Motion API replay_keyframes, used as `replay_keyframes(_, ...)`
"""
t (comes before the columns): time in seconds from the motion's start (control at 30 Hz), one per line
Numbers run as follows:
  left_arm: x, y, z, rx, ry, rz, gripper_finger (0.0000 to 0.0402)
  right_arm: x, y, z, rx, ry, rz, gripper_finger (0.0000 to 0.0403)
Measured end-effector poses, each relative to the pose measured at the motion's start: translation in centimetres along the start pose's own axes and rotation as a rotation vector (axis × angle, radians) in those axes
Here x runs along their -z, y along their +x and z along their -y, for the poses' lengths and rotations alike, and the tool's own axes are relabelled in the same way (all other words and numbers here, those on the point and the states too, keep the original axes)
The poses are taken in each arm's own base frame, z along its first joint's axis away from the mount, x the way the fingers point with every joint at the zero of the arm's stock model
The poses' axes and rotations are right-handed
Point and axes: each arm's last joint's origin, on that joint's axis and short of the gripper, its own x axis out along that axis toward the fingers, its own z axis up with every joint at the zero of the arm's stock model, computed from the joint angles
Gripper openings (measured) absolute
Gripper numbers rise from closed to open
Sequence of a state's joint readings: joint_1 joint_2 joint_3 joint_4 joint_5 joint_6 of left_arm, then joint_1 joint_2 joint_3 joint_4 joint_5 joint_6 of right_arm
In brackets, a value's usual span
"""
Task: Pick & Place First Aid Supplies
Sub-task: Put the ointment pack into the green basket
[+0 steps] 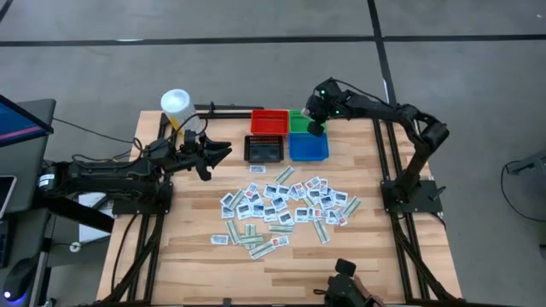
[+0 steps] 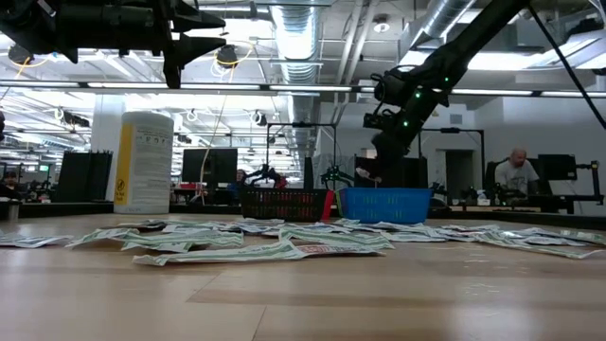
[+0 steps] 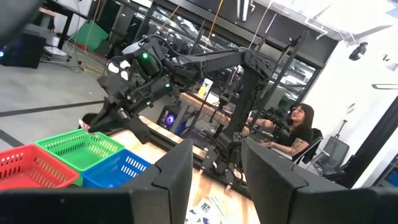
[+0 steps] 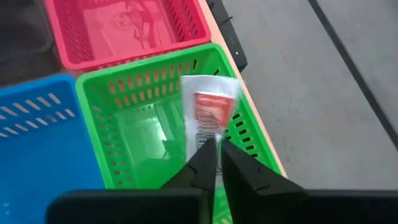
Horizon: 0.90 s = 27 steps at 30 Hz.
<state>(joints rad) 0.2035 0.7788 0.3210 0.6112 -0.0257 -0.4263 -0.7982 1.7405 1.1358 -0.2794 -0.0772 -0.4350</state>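
Four bins sit at the upper middle of the high frame: a red bin (image 1: pixel 270 121) and a green bin (image 1: pixel 300 120) behind, a black bin (image 1: pixel 264 149) and a blue bin (image 1: pixel 308 147) in front. The right gripper (image 4: pixel 216 149) hangs over the green bin, its fingers (image 4: pixel 202 163) clenched on the lower end of a packet (image 4: pixel 208 115), white with a red print, which stands upright above the bin's floor. In the high frame this gripper (image 1: pixel 316 126) shows at the green bin's right edge. The other packets (image 1: pixel 286 207) lie scattered in a loose heap across the middle of the tabletop (image 1: pixel 401 256), square white ones mixed with narrow pale strips. The left gripper (image 1: pixel 215 154) hovers left of the black bin, well above the tabletop, its fingers (image 3: pixel 180 177) parted and grasping nothing. A white tub (image 1: pixel 176 104) stands at the upper left of the tabletop. In the left wrist frame a person (image 3: pixel 297 127) sits in the room beyond the tabletop.
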Motion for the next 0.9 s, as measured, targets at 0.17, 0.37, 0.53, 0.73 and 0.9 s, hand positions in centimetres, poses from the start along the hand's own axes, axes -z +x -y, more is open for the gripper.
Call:
replay_keyframes(0.17,0.0,0.0,0.0,0.000,0.000,0.001,0.0140,0.1,0.0,0.0,-0.003,0.041,-0.007,0.0085)
replay_keyframes(0.37,0.0,0.0,0.0,0.001,-0.017,0.001,0.0140,-0.3,-1.2,-0.4,-0.012,0.046,0.003,0.0143)
replay_keyframes(0.53,0.0,0.0,0.0,0.002,-0.028,0.000,0.0140,-1.5,-4.5,-0.6,-0.007,0.027,0.092,0.0162)
replay_keyframes(0.73,0.0,0.0,0.0,0.008,-0.028,-0.003,0.0140,-2.2,-9.6,-1.8,-0.076,-0.058,0.184,0.0170)
replay_keyframes(0.9,0.0,0.0,0.0,0.008,-0.028,-0.003,0.0140,-1.2,-12.7,-3.5,-0.178,-0.105,0.126,0.0166)
